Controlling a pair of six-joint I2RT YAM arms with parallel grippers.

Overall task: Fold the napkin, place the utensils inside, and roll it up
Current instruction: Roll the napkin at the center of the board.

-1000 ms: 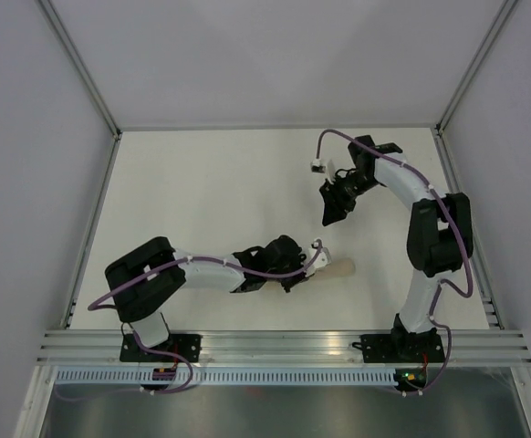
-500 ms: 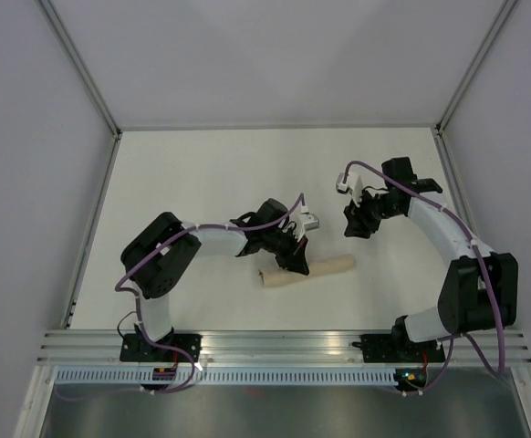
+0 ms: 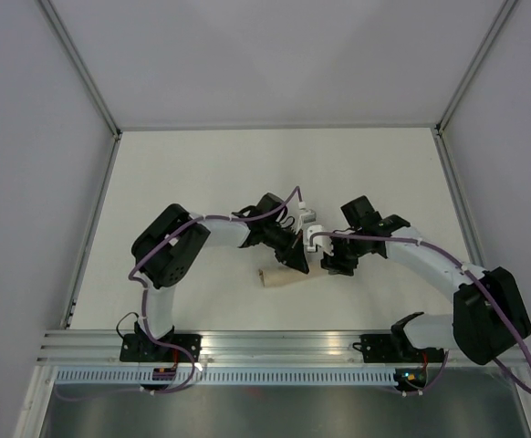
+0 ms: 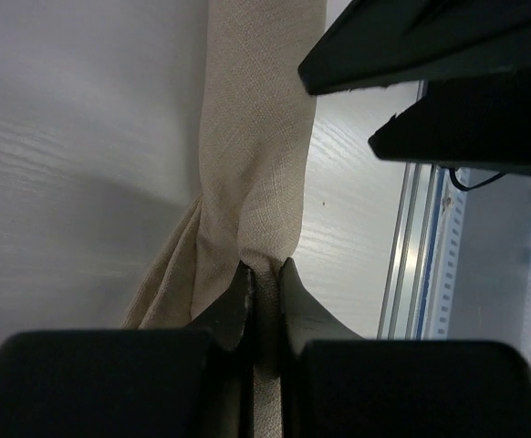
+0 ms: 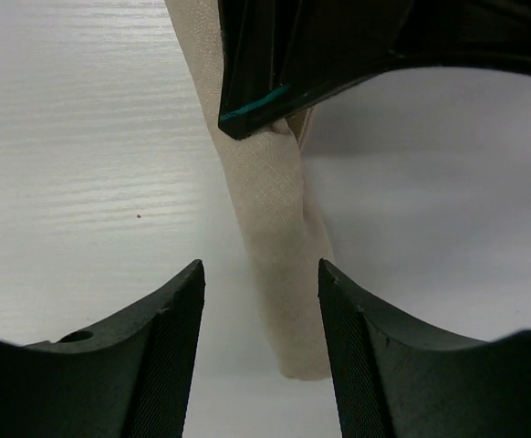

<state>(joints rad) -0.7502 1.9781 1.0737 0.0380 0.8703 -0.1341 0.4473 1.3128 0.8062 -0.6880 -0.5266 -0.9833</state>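
The napkin (image 3: pixel 279 276), rolled into a slim tan tube, lies on the white table (image 3: pixel 202 182) near its front middle. The left gripper (image 4: pixel 264 274) pinches the roll's cloth between nearly closed fingers. The right gripper (image 5: pixel 261 274) hangs beside it, jaws apart, the roll's end showing between them.

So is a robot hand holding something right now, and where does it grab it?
The left gripper pinches the rolled napkin partway along the roll. The right gripper holds nothing; its open fingers just straddle the roll's end.
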